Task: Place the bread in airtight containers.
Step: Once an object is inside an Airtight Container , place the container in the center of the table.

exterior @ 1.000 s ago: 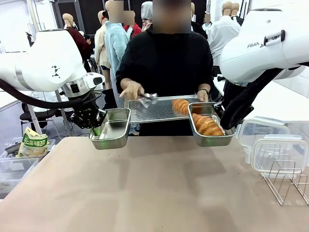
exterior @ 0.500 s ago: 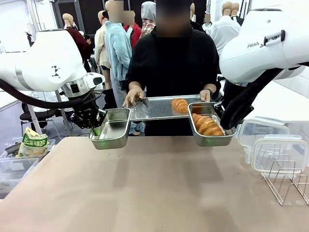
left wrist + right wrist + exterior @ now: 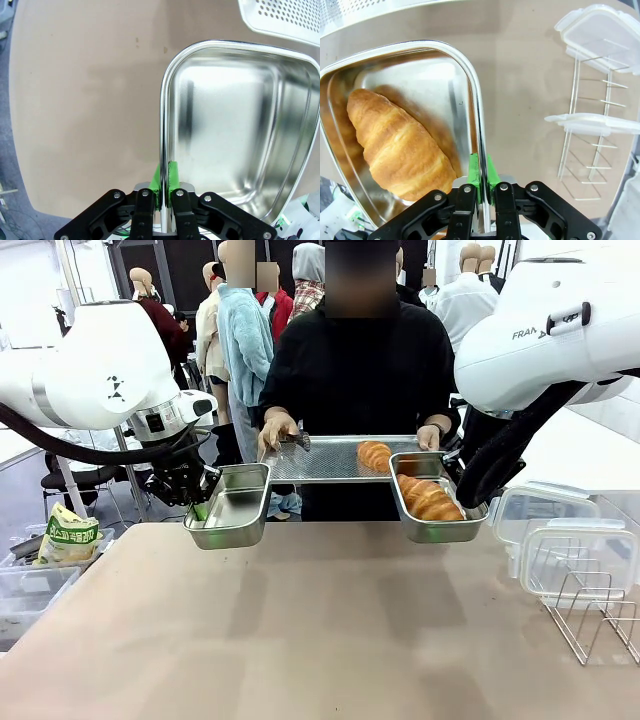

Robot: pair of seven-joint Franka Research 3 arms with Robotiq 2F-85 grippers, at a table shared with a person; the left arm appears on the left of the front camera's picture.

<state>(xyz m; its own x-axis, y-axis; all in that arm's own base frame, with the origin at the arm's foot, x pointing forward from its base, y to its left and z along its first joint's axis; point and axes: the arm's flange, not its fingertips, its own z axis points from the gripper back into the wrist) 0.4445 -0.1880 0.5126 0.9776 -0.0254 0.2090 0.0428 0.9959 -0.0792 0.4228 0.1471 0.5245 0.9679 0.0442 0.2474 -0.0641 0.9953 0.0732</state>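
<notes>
your left gripper [image 3: 163, 176] pinches the rim of the empty rectangular steel tin [image 3: 240, 140], right gripper [image 3: 482, 179] the second tin [image 3: 445, 82] with a golden-brown croissant [image 3: 400, 145], so hold both level.

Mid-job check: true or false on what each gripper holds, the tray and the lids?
1. The left gripper is shut on the rim of an empty tin. True.
2. The tin in the right gripper holds no bread. False: a croissant lies in it.
3. The flat tray is bare. False: a second croissant lies on it.
4. The clear lids are off both tins, by the wire rack. True.
</notes>
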